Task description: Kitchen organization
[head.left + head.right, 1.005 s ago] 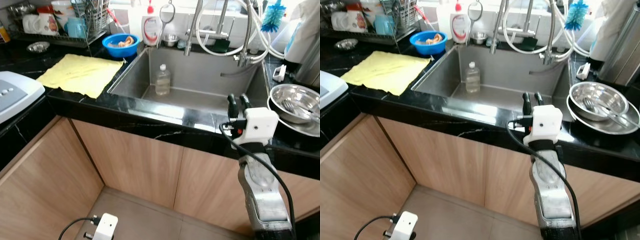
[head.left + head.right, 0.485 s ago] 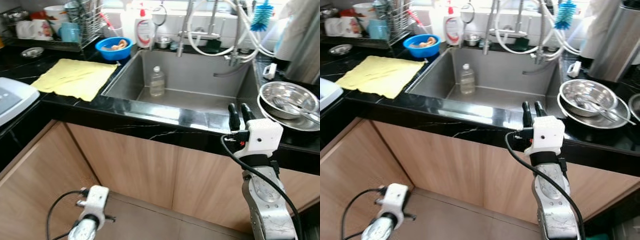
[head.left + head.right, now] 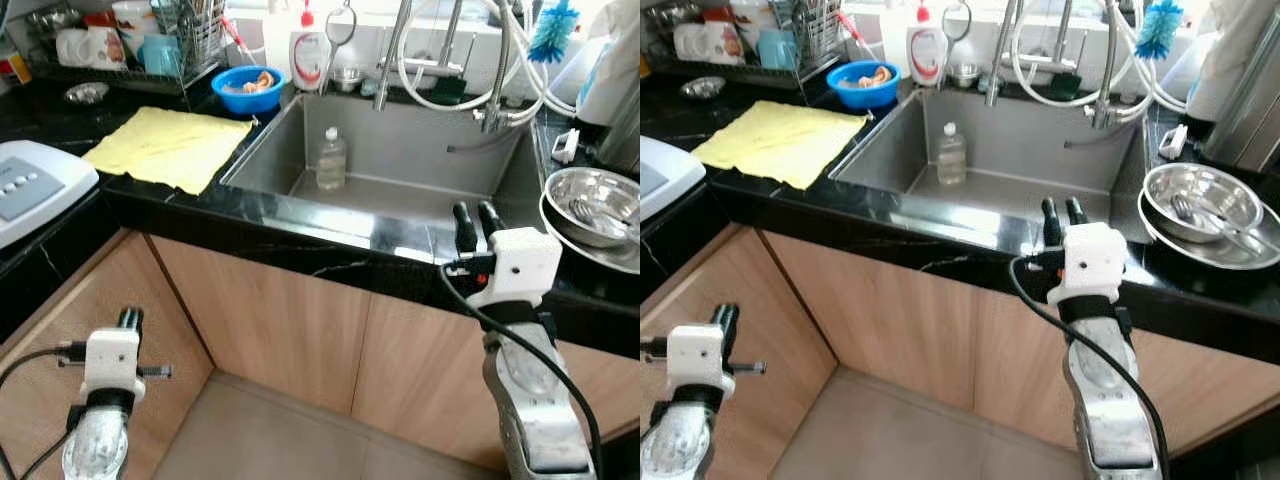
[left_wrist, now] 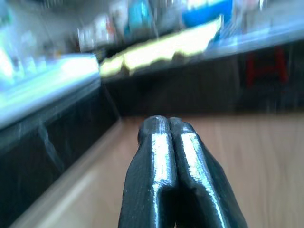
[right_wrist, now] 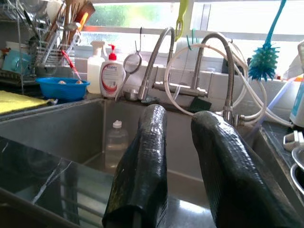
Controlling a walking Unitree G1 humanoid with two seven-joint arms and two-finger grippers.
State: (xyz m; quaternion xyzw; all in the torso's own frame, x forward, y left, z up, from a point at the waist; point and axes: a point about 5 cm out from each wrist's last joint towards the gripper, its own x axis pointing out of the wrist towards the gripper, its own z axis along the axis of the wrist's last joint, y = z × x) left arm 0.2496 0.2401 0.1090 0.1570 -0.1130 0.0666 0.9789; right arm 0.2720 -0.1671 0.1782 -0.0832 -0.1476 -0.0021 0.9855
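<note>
- A black kitchen counter (image 3: 300, 245) with a steel sink (image 3: 400, 165) set into it, seen from above; wooden cabinet fronts below
- A clear plastic bottle (image 3: 330, 160) stands upright in the sink, near its far wall (cap on)
- Right gripper (image 3: 476, 226) is raised at the counter's front edge, at about 4 o'clock from the bottle, its two black fingers parted with nothing between them
- Left gripper (image 4: 167, 130) is rising at 8 o'clock, in front of the cabinets, its fingers pressed together and empty
- A yellow cloth (image 3: 170, 148) lies flat on the counter at 9 o'clock from the sink
- A blue bowl (image 3: 249, 90) sits beyond the cloth, beside a white soap bottle (image 3: 309, 58)
- A metal bowl (image 3: 595, 205) rests on the counter at 3 o'clock
</note>
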